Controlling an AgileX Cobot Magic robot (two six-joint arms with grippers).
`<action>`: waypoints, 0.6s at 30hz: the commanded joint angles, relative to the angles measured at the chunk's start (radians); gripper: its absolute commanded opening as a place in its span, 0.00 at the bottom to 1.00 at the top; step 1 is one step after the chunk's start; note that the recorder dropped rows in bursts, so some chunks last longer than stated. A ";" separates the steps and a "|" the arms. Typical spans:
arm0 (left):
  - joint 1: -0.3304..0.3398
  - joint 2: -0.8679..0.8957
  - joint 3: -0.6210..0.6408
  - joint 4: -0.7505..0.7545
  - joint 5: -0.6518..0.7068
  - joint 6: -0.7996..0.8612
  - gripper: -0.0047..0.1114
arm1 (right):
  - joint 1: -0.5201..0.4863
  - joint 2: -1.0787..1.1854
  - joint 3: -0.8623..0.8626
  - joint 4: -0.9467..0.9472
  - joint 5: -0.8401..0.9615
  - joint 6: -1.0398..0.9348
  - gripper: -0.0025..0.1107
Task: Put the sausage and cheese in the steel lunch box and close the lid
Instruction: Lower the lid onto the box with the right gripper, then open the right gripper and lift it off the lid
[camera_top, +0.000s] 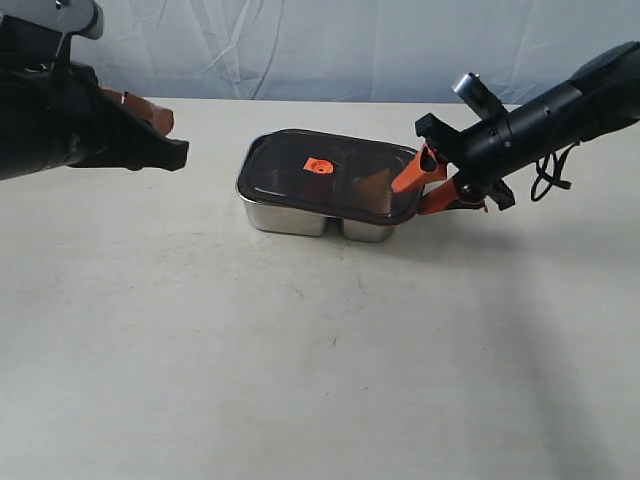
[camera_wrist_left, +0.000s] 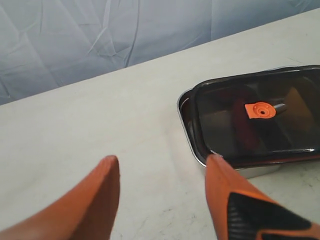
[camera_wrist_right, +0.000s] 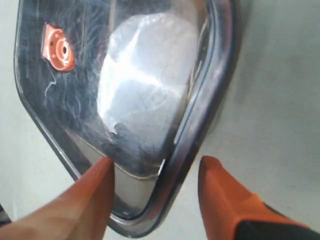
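Note:
The dark translucent lid (camera_top: 345, 180) with its orange valve (camera_top: 318, 165) lies on the steel lunch box (camera_top: 290, 218), slightly askew and overhanging on the right. Through the lid I make out the dark red sausage (camera_wrist_left: 243, 129) and an orange-brown shape, probably the cheese (camera_top: 376, 184). My right gripper (camera_top: 410, 200) is open and straddles the lid's right edge; in the right wrist view one finger (camera_wrist_right: 95, 190) is over the lid (camera_wrist_right: 150, 90) and the other is outside its rim. My left gripper (camera_wrist_left: 162, 160) is open and holds nothing, hovering left of the box (camera_wrist_left: 186, 120).
A pale tabletop (camera_top: 300, 350) stretches in front of the box. A wrinkled grey-blue cloth backdrop (camera_top: 330, 45) hangs behind the table's far edge. The right arm's black cable (camera_top: 548, 175) dangles near the table at the right.

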 joint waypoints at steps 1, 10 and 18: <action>0.003 0.040 0.006 -0.005 0.029 0.000 0.47 | 0.023 -0.004 -0.052 -0.127 0.041 0.061 0.46; 0.003 0.056 0.006 -0.005 -0.040 0.000 0.47 | 0.023 -0.029 -0.064 -0.160 0.106 0.128 0.43; 0.003 0.056 0.006 -0.005 -0.081 0.000 0.47 | 0.023 -0.134 -0.064 -0.288 0.114 0.153 0.16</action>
